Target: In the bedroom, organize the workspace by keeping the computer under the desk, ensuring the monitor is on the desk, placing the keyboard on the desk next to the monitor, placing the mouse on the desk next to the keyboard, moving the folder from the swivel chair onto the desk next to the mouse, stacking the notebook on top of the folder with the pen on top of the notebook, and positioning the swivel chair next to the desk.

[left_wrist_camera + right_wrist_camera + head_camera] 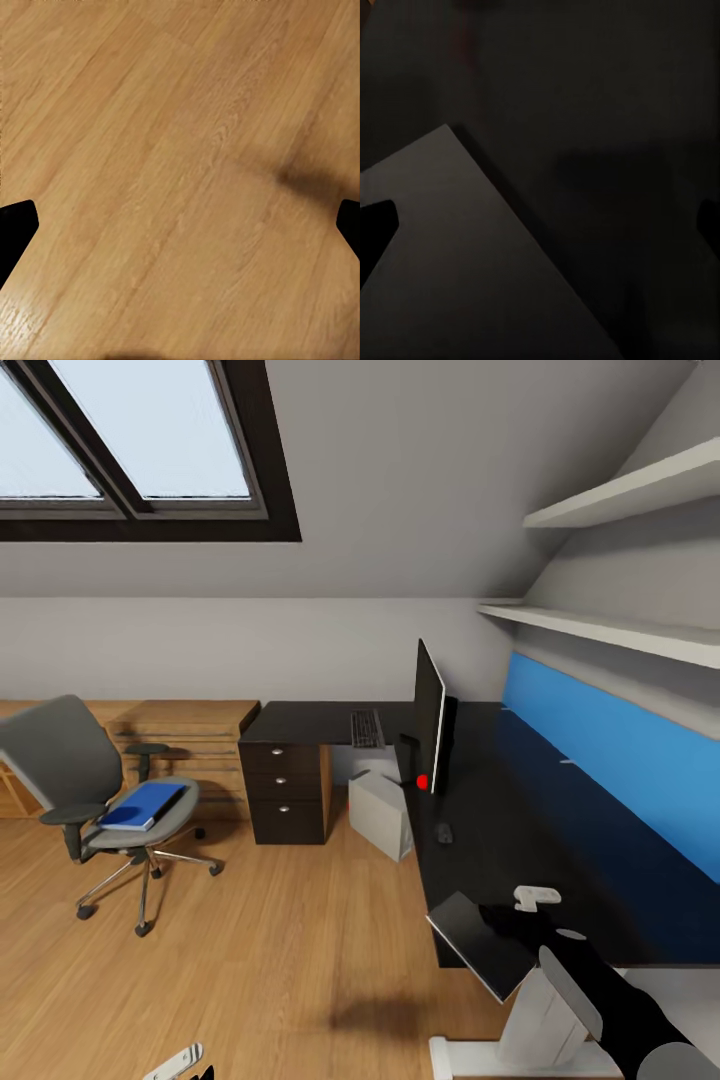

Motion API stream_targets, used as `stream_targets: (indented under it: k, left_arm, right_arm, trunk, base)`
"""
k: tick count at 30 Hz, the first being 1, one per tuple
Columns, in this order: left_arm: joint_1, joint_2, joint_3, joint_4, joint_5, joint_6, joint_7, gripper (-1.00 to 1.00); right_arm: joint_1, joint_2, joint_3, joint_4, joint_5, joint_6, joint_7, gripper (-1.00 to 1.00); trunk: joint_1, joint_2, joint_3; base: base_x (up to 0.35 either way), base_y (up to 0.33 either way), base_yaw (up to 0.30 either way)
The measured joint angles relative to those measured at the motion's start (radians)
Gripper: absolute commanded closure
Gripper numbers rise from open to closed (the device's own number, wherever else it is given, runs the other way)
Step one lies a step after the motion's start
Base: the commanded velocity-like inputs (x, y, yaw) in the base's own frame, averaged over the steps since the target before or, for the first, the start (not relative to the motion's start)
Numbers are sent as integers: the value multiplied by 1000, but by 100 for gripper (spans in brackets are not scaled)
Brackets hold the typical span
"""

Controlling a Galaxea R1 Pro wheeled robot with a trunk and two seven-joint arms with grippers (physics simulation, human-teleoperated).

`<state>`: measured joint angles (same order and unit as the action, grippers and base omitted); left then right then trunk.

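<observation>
The grey swivel chair [75, 780] stands on the floor left of the black desk [560, 860], with the blue folder [145, 805] on its seat. On the desk are the monitor [430, 715], seen edge-on, the keyboard [367, 728] behind it and the small mouse [444, 833] in front. The grey computer [380, 815] sits under the desk. The dark notebook [475, 945] [457, 270] overhangs the desk's near edge. My right gripper [510, 923] [540, 225] hovers open right over it. My left gripper [195, 1068] [180, 225] hangs open over bare floor. The pen is out of view.
A dark three-drawer unit [285, 792] holds up the desk's left end, with a light-wood dresser [185, 735] behind the chair. A blue wall panel [610, 760] and two white shelves [620, 628] run above the desk. Open wood floor [280, 960] lies between chair and desk.
</observation>
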<state>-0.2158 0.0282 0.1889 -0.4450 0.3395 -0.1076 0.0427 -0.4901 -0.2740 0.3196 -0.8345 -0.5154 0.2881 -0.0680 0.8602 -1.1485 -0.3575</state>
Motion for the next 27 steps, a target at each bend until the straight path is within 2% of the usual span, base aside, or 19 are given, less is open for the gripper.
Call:
stream_targets:
  k: [4,18,27]
  left_arm:
    - [0,1,0,0,0,0,0,-100]
    - [0,2,1,1,0,-1,-1,-100]
    - [0,2,1,7,0,-15,-1,-100]
  right_arm:
    - [0,0,2,-27,0,0,0,-100]
    - [1,-1,2,-42,-3,3,-1,-100]
    - [1,1,0,-43,-6,4,-4,-100]
  trunk:
    - [-15,28,13]
    - [-15,28,13]
    - [-15,28,13]
  base:
    - [0,0,0]
    - [-6,0,0]
    - [-231,0,0]
